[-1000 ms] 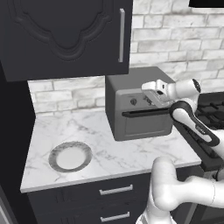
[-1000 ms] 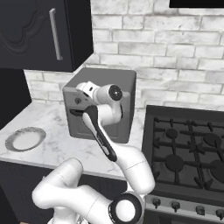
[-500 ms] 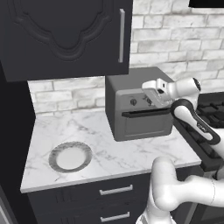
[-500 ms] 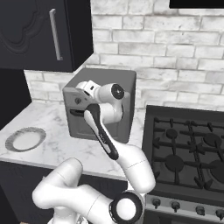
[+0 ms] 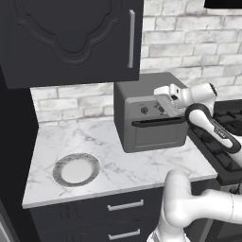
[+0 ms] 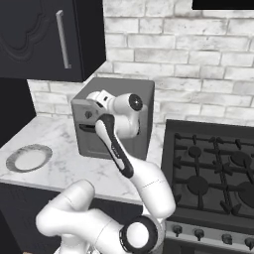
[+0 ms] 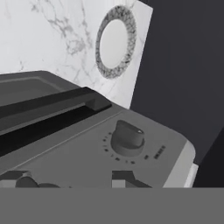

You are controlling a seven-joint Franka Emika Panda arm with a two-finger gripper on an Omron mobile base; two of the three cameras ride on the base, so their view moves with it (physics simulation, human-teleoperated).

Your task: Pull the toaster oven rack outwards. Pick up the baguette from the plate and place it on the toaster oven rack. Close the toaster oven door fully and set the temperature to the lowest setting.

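Toaster oven stands on a white marbled counter under a dark wall cabinet, its door shut. Left and nearer lies the plate, bare. A pale brick wall runs behind. At the oven's knob row hangs the gripper; whether its fingers are spread, I cannot tell. Right sits a black stove.

Kitchen: stove, marble counter, cabinets

Glossy white rounded arm segments, dark joints, black forearm panel
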